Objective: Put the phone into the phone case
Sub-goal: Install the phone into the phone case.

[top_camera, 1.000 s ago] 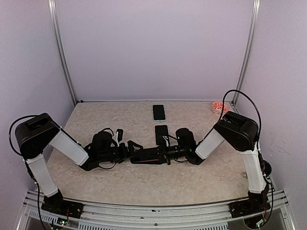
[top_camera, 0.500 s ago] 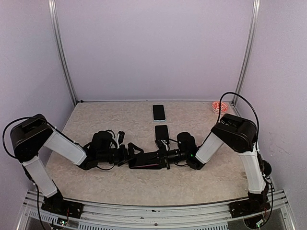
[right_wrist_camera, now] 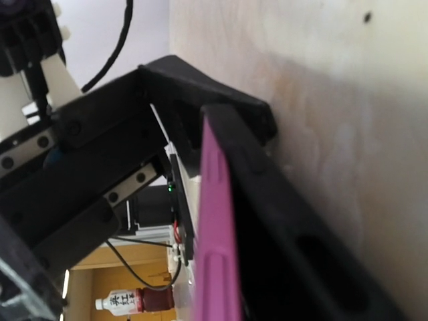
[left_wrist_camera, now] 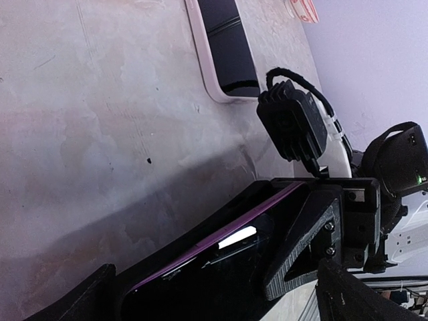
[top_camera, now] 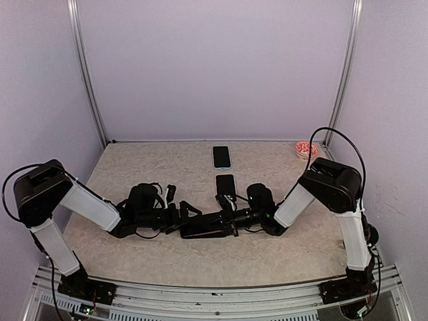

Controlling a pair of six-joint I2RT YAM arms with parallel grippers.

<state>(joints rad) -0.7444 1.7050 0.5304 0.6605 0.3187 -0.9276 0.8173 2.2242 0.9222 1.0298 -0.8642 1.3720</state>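
Shifted toward the near edge since a second ago: case (top_camera: 204,229) and both arms.
Right gripper (top_camera: 226,219) pinches the case; left gripper (top_camera: 182,215) is spread wide around its free end. Phone (top_camera: 225,184) lies flat just behind. Wrist views show the case purple-edged; from overhead it looks mostly black.

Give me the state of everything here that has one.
left gripper, open, straddling the purple-edged black slab
right gripper, shut on that slab
purple-edged black slab, tilted, gripped at one end
white-edged phone, lying flat, screen dark
black phone, lying flat, screen dark
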